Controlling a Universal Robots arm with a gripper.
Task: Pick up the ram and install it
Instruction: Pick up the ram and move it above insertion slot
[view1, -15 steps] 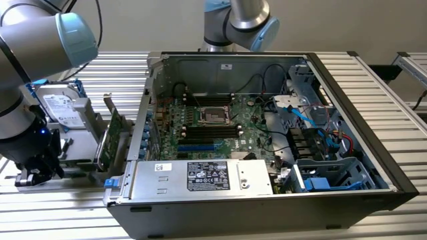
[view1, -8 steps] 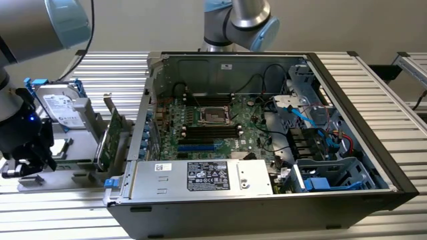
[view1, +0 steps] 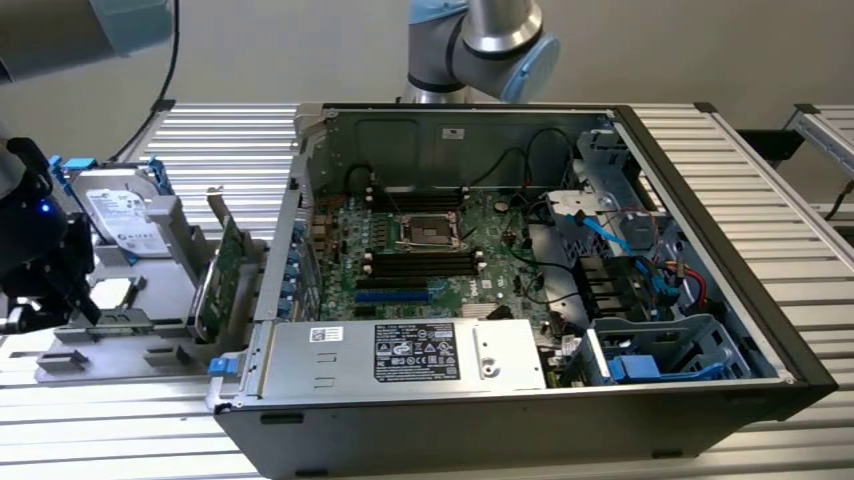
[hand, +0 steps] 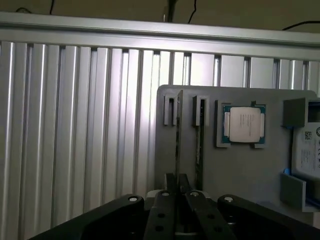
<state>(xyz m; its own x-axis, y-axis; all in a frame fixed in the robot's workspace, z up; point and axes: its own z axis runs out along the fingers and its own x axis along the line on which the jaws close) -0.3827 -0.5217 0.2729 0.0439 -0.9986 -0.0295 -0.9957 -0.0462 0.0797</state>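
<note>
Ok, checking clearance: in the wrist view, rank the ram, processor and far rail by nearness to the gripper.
1. ram, held in the gripper.
2. processor, farther along the grey tray.
3. far rail, beyond the tray's end.

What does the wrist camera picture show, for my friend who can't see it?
The gripper pinches the ram, a thin stick seen edge-on, lifted above its empty slot in a grey holder. A second stick stands in the next slot, with a processor chip beside it, on a ribbed metal table.
</note>
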